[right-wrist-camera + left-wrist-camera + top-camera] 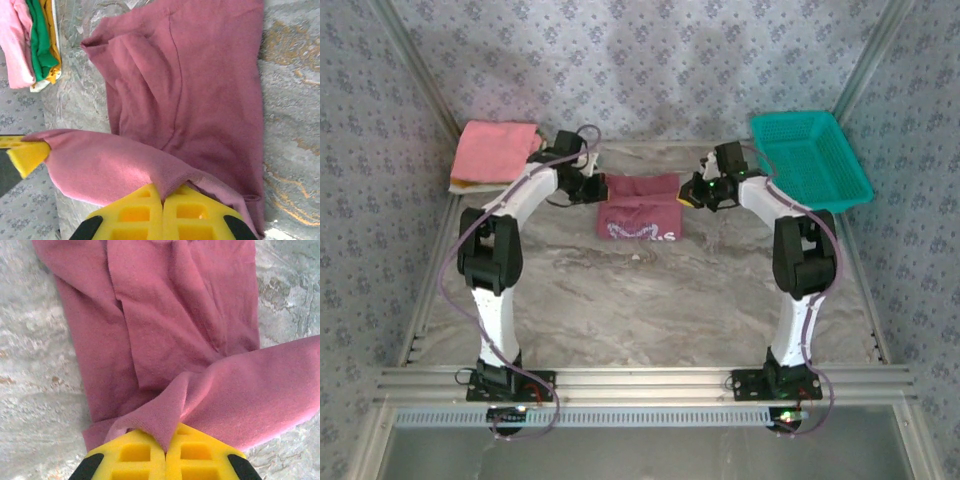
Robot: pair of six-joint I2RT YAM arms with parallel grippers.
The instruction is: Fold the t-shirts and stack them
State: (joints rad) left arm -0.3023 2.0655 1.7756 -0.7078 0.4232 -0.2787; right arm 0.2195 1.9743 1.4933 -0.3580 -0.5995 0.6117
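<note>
Top external view showed the maroon t-shirt (638,208) lying in the upper middle of the frame on the counter (640,300), white lettering along its lower edge. The left gripper (588,188) sat at its left edge and the right gripper (700,194) at its right edge. The folded stack (498,150), pink on top, lay at the upper left, and the teal basket (812,158) at the upper right.

In the left wrist view, the left gripper (165,446) was pinched tight on a lifted fold of the maroon t-shirt (175,325), cloth running up out of the yellow pads. In the right wrist view, the right gripper (162,201) was likewise clamped on the opposite end of that raised edge, the rest of the maroon t-shirt (215,85) flat on the counter and the folded stack (35,45) at the upper left.

The step in hand looked like a fold with both arms. The next move probably called for carrying the held edge across the shirt evenly, both ends level, before letting go.
</note>
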